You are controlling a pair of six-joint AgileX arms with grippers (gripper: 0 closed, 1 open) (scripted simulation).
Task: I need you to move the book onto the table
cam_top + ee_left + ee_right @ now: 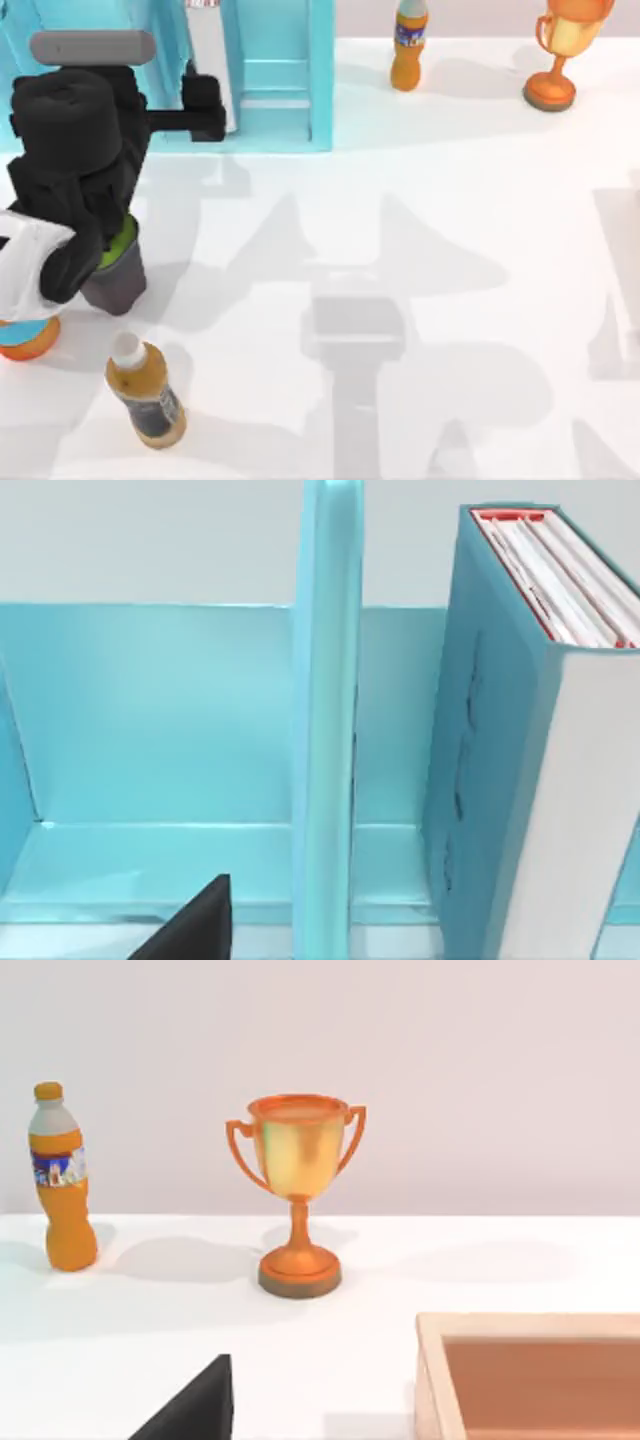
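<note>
The book (520,770) stands upright in the light-blue shelf unit (150,710), teal cover and white page edges, just past a thin divider (325,720). From above, the book (212,50) shows as a white strip between shelf walls at the back left of the table (450,250). My left gripper (205,105) is open at the shelf's front, level with the book and close to its front edge, holding nothing. One of its dark fingers (195,930) shows in front of the compartment beside the book's. One right finger (195,1410) hovers over the table, that gripper open and holding nothing.
A grey cup (115,270) and an orange object (25,338) sit under my left arm. A brown bottle (148,395) stands at the front left. An orange bottle (408,45), a trophy (560,50) and a wooden box (540,1375) are on the right.
</note>
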